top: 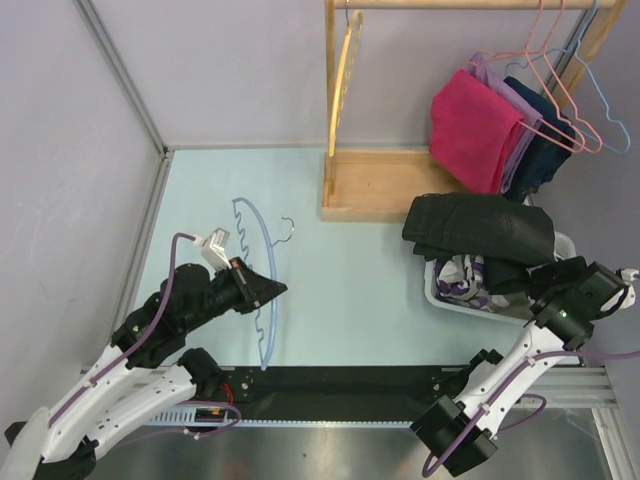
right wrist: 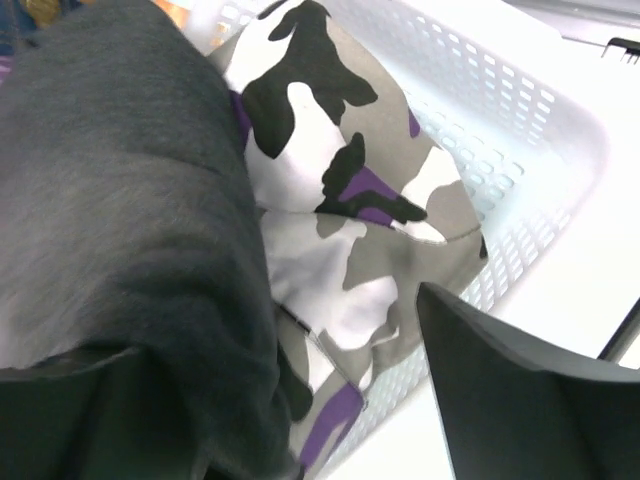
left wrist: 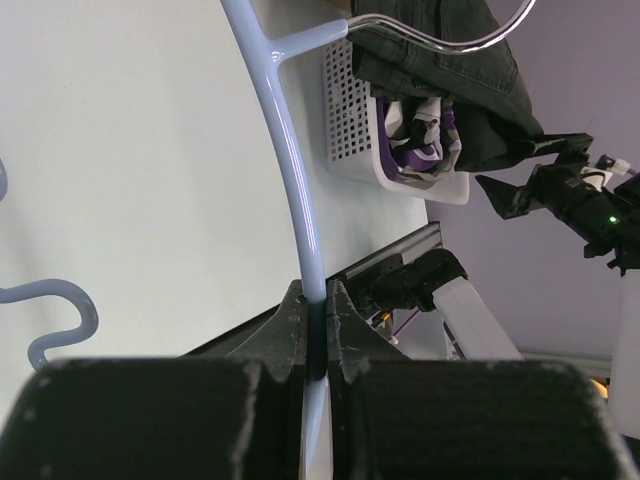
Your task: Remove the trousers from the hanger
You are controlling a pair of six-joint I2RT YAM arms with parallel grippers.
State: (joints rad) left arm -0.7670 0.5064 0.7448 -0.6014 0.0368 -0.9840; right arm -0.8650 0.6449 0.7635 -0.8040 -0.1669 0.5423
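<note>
Trousers (top: 480, 228) heaped on basket (top: 438, 296); right tool (top: 518, 292) gapes alongside.

A lab test cell: grey partition walls (top: 60, 150), aluminium framing (top: 120, 75), a wooden rack (top: 380, 185) on a table (top: 360, 290).

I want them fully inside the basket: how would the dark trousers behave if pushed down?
Probably floppy: the dark trousers drape in soft folds over the white basket, so they should crumple rather than move as one piece. They overhang its far rim, so a careless push might spill part of them outside.
</note>
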